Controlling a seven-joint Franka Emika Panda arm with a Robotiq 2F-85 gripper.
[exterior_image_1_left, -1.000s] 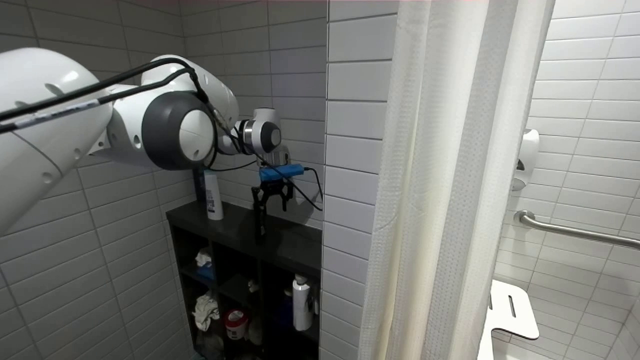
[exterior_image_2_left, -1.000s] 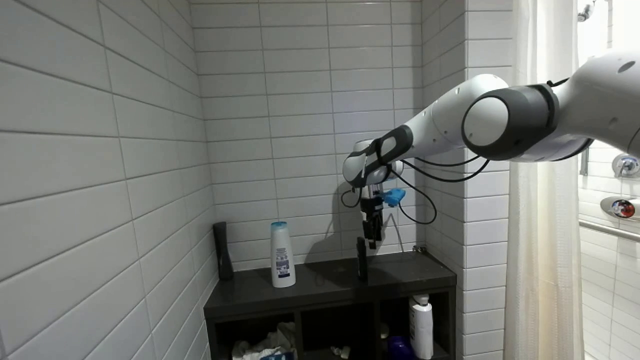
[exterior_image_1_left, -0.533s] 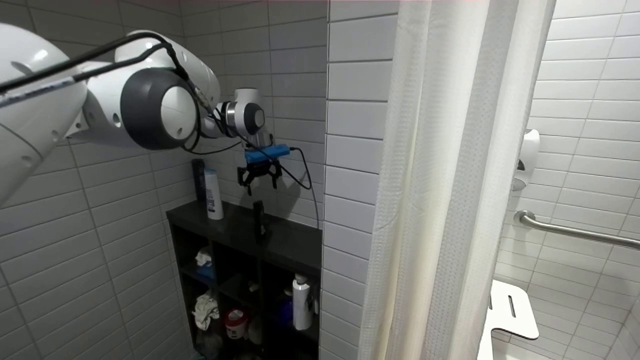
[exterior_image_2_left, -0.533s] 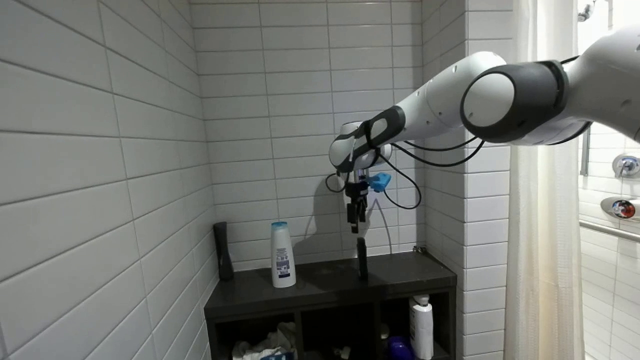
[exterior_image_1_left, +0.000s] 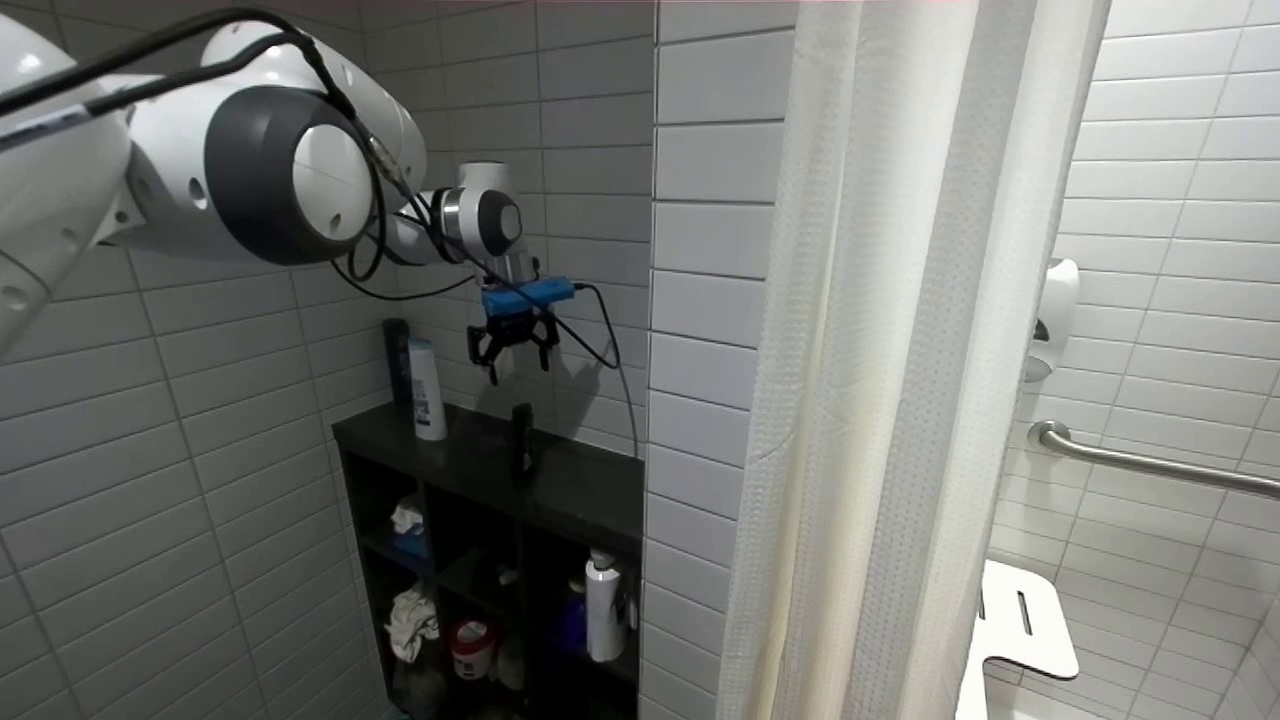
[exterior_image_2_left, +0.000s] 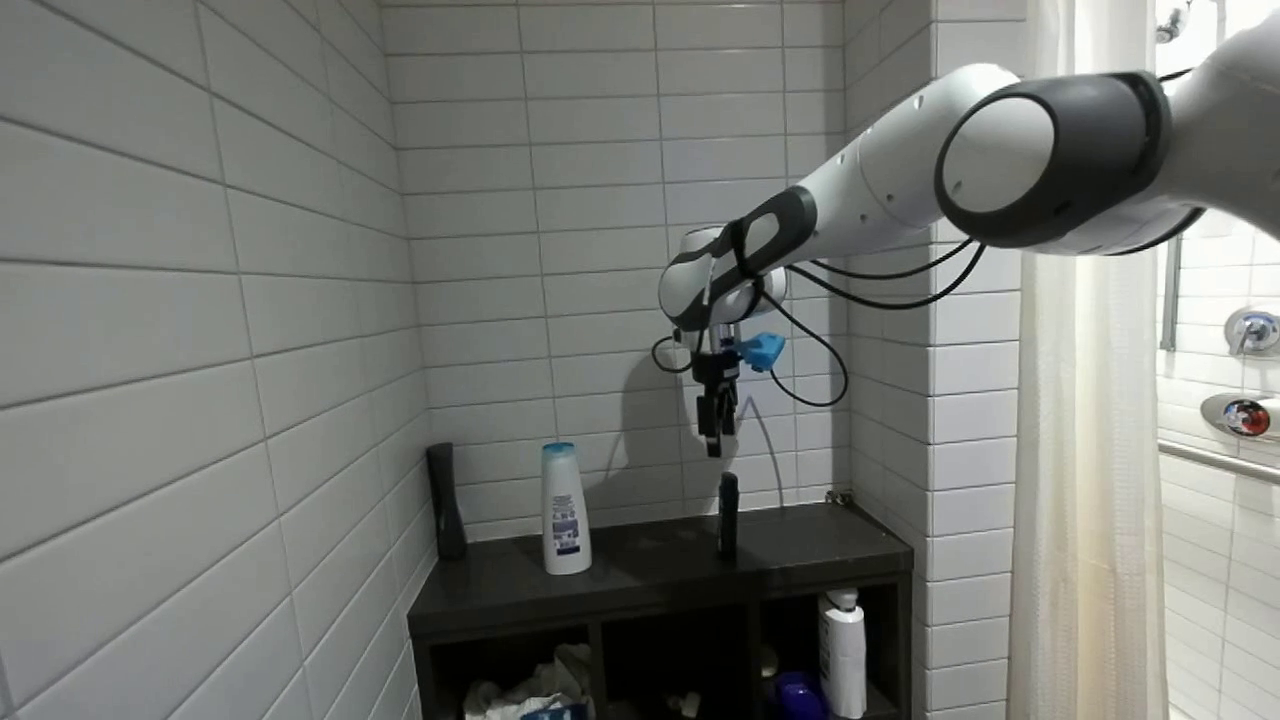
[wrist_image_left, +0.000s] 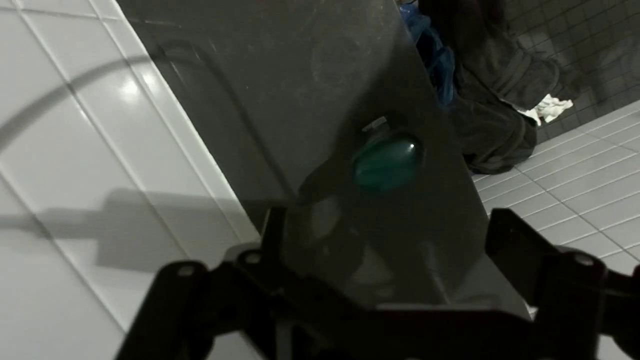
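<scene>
Spread wide and gripping nothing, the hand (exterior_image_1_left: 519, 372) hangs above an upright dark container (exterior_image_2_left: 728, 516) on the tabletop (exterior_image_2_left: 645, 558); apart from that container stands a white shampoo bottle (exterior_image_2_left: 566, 515).

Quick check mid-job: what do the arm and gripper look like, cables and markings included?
The arm is rounded and glossy white, with dark grey joint covers and a silvery band. Black cables run along it, one with a pale section. The gripper is black and angular, a bright blue block above it. No readable lettering.
</scene>
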